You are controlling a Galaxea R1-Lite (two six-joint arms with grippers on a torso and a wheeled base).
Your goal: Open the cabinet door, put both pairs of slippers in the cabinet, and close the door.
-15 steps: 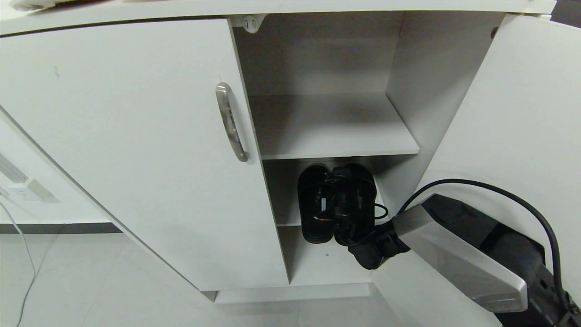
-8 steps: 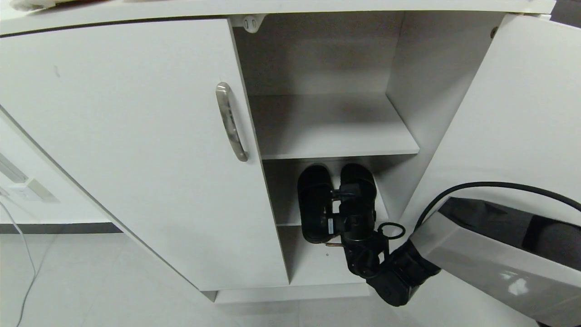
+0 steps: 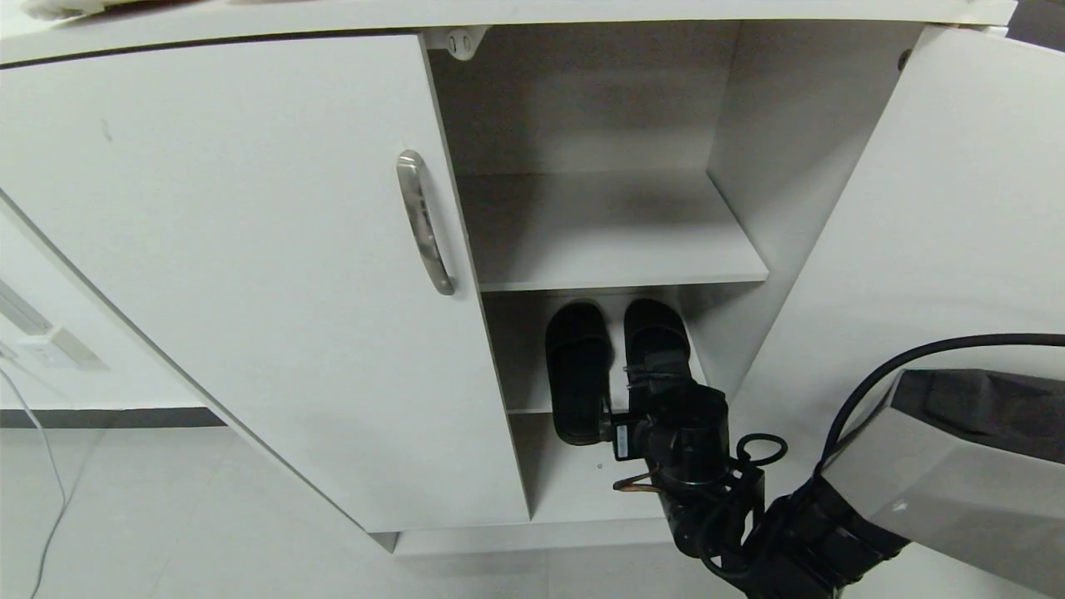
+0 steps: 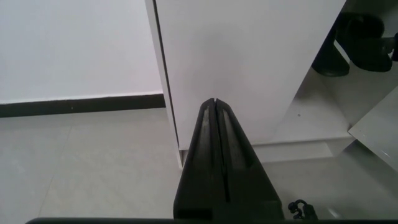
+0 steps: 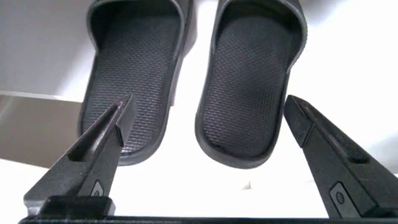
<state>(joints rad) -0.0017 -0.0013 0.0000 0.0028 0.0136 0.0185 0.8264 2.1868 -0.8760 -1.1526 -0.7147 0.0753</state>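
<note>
The right hand (image 5: 208,102) hangs with its 2 fingers (image 5: 99,149) spread wide apart and nothing between them, just in front of the open side of the cabinet (image 3: 774,150). Its tips point at the heels of the pair of black slippers (image 3: 578,366), clear of them by a small gap. The 2 slippers lie side by side, soles down and toes towards the back, on the lower shelf (image 3: 617,349). Their heels stick out a little past its front edge. Seen from above, the hand covers the heel of the right-side slipper (image 3: 656,329). Above them runs the upper shelf (image 3: 616,241), below them the cabinet's bottom board (image 3: 574,491). The right door (image 3: 940,208) stands swung open beside the right arm. The left door (image 3: 233,249) is shut, a curved metal handle (image 3: 424,223) near its inner edge.

The left hand (image 4: 214,106) is low down, its fingers pressed together on nothing. It points at the lower corner of the shut door, above the pale tiled floor (image 4: 81,168)
</note>
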